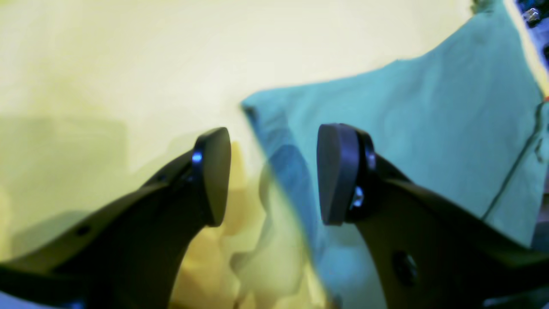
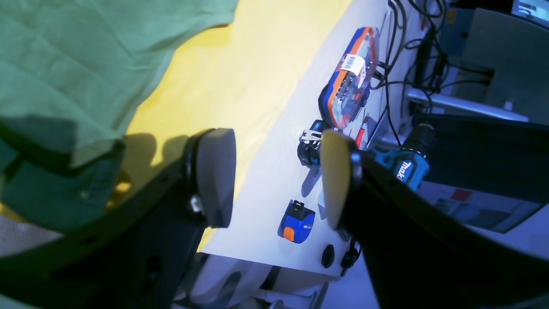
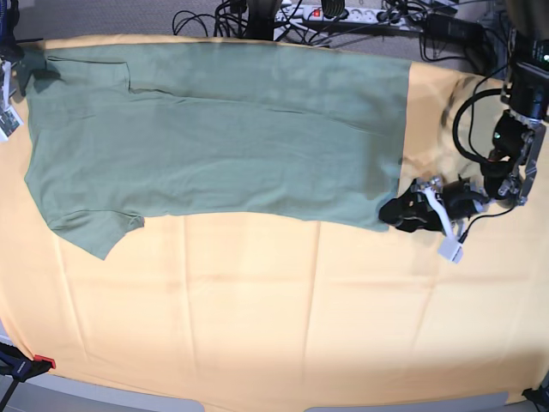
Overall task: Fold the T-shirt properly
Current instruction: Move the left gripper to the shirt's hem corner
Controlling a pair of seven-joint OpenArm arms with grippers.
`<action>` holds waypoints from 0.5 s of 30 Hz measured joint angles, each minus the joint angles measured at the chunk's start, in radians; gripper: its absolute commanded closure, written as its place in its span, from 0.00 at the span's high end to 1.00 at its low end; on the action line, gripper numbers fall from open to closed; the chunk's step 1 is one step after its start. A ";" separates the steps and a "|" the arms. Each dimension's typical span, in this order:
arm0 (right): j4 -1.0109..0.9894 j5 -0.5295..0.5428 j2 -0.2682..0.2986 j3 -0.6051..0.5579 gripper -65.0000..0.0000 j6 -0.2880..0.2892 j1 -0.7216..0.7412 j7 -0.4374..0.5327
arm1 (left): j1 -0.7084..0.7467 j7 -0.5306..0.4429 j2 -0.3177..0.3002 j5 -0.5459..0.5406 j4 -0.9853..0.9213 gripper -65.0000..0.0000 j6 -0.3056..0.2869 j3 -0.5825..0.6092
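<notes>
Orange-yellow cloth (image 3: 274, 326) covers the table, with the T-shirt (image 3: 214, 146) spread flat across its far half, long axis running left to right. Off at the shirt's left end, the right gripper (image 2: 276, 178) hangs spread and empty. The left gripper (image 3: 410, 210), jaws likewise apart, straddles the shirt's right bottom corner, nearer for a pinch.
</notes>
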 measured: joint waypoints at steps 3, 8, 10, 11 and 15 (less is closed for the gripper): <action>0.000 0.000 0.000 0.000 0.52 0.000 0.000 0.000 | -0.003 -0.003 0.030 0.010 -0.008 0.52 -0.003 -0.001; 0.000 0.000 0.000 0.000 0.52 0.000 0.000 0.000 | -0.004 0.011 0.049 0.009 -0.010 0.52 -0.003 -0.005; 0.000 0.000 -0.001 0.000 0.52 0.000 0.000 0.000 | -0.008 0.049 0.052 -0.035 -0.009 0.52 -0.009 0.012; 0.000 0.000 -0.002 0.000 0.52 0.000 0.000 0.005 | -0.010 0.069 0.055 -0.045 -0.009 0.52 -0.035 0.016; 0.000 0.027 -0.018 0.000 0.52 -0.012 0.000 0.029 | -0.014 0.177 0.057 -0.139 -0.009 0.47 -0.037 0.024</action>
